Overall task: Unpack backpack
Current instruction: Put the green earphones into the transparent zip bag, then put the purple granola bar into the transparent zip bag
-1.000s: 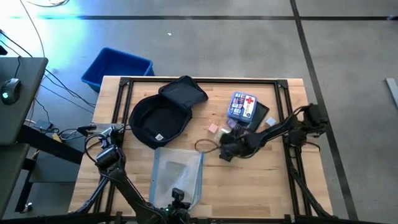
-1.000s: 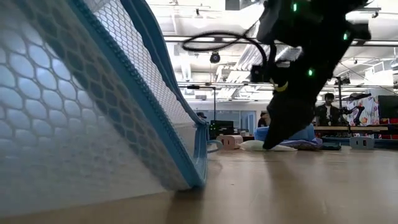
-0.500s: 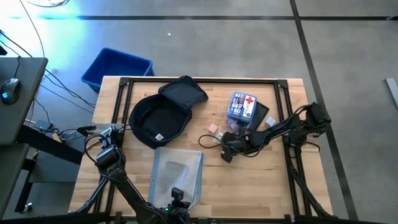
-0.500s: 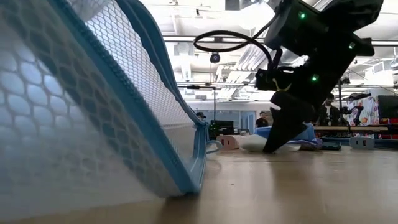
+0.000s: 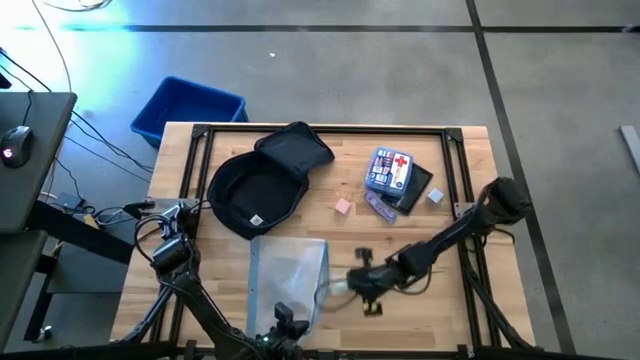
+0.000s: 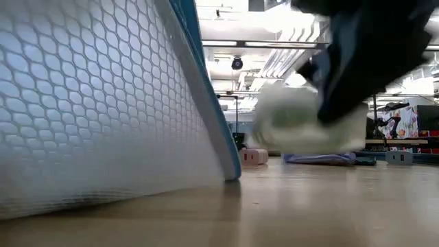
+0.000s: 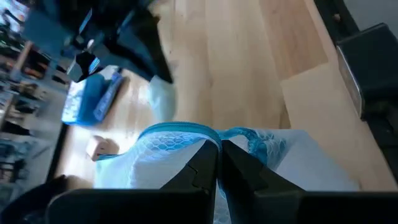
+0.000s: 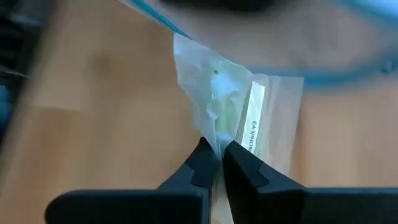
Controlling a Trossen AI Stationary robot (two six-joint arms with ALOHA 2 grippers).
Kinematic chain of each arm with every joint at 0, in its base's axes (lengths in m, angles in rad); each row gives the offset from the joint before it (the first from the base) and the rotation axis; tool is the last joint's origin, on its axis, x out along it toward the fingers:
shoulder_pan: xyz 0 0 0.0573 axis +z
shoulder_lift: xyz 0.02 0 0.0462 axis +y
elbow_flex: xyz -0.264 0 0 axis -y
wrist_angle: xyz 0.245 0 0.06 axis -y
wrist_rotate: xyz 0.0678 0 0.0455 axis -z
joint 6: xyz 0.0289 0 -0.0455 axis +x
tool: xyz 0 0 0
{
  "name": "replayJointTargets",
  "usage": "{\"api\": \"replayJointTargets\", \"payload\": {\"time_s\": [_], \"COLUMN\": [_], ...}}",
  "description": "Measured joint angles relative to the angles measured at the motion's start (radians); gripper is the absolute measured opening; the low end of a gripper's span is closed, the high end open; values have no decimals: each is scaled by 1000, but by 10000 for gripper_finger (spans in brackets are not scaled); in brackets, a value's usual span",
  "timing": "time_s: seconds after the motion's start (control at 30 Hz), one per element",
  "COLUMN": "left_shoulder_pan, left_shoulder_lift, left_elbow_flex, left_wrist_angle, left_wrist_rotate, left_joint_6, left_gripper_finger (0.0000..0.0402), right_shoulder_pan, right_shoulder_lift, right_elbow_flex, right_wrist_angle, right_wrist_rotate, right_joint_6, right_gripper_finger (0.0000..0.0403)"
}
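The dark navy backpack lies open on the table's far left part, resting on its back. A white mesh pouch with blue zip trim lies at the near middle and fills the left of the low view. My left gripper is shut on the pouch's near edge. My right gripper is just right of the pouch, shut on a clear plastic packet with a printed label. The packet also shows in the low view. My left gripper pinches the pouch's blue zip edge between its two fingers, coming from the table's near side. That edge is raised, while the rest of the pouch lies on the table. My right gripper pinches one end of the clear packet between its two fingertips. The arm reaches in from the table's right. The packet is lifted clear of the table, next to the pouch's blue edge.
A blue first-aid kit with a red cross lies at the far right on dark flat items. A small pink block and a small grey piece lie nearby. A blue plastic bin stands beyond the table's far left corner.
My right gripper has gone from beside the first-aid kit toward the table's near edge and left, up to the mesh pouch. The clear packet has been lifted clear of the table and carried along. The pouch's blue edge stands steeper in the low view.
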Motion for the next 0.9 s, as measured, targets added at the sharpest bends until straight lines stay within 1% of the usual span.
{"api": "replayJointTargets", "payload": {"time_s": [0.13, 0.23, 0.3, 0.4, 0.47, 0.53, 0.77, 0.83, 0.9], "left_shoulder_pan": [1, 2, 2, 2, 2, 1, 1, 1, 1], "left_shoulder_lift": [0, 0, 0, 0, 0, 0, 0, 0, 0], "left_elbow_flex": [0, 0, 0, 0, 0, 0, 0, 0, 0], "left_wrist_angle": [85, 195, 255, 289, 289, 288, 281, 280, 279], "left_wrist_rotate": [-8, 3, 30, 96, 111, 133, 173, 175, 177], "left_joint_6": [100, 217, 280, 297, 290, 283, 254, 254, 249], "left_gripper_finger": [0, 0, 0, 0, 0, 0, 0, 0, 0], "right_shoulder_pan": [-6, -18, -28, -43, -43, -41, -29, -25, -18], "right_shoulder_lift": [100, 189, 242, 306, 328, 332, 334, 331, 323], "right_elbow_flex": [123, 226, 302, 397, 441, 466, 469, 470, 469], "right_wrist_angle": [50, 87, 103, 85, 63, 41, -9, -47, -113], "right_wrist_rotate": [23, 26, 30, 44, 45, 45, 53, 69, 86], "right_joint_6": [-95, -165, -191, -239, -271, -271, -268, -259, -257], "right_gripper_finger": [4, 4, 6, 22, 43, 73, 196, 219, 233]}}
